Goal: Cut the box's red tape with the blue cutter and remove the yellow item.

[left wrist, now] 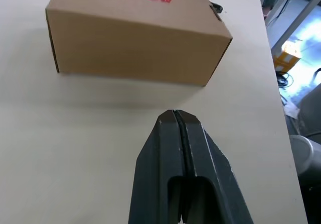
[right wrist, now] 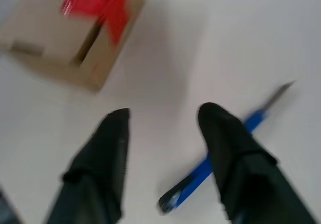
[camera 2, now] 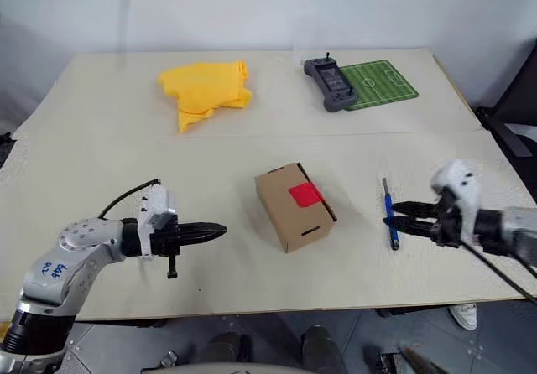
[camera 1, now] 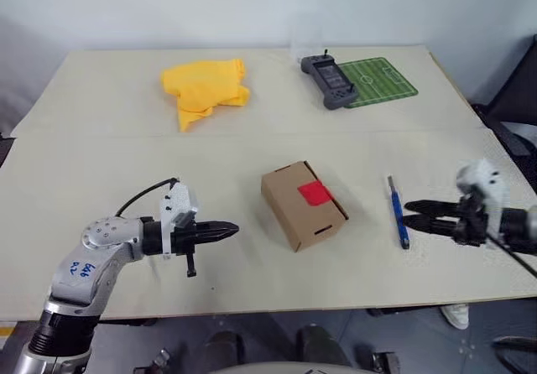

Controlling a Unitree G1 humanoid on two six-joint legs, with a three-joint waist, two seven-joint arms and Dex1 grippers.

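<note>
A pale beige table (camera 1: 101,173) stands before a white wall. Near its middle sits the small brown cardboard box (camera 1: 302,205), lid closed, with the square patch of red tape (camera 1: 315,193) lying across the edge of its top. The slim blue pen-shaped cutter (camera 1: 397,212) lies flat on the table to the right of the box and apart from it. The right gripper (camera 1: 411,215) hovers just beside the cutter, its 2 black fingers (right wrist: 228,158) parted and holding nothing. The left gripper (camera 1: 228,230) points at the box from the left, fingers pressed together, empty. At the far side lie a crumpled yellow cloth (camera 1: 205,90), a grey handheld controller (camera 1: 328,80) and a green football-pitch mat (camera 1: 382,80).
</note>
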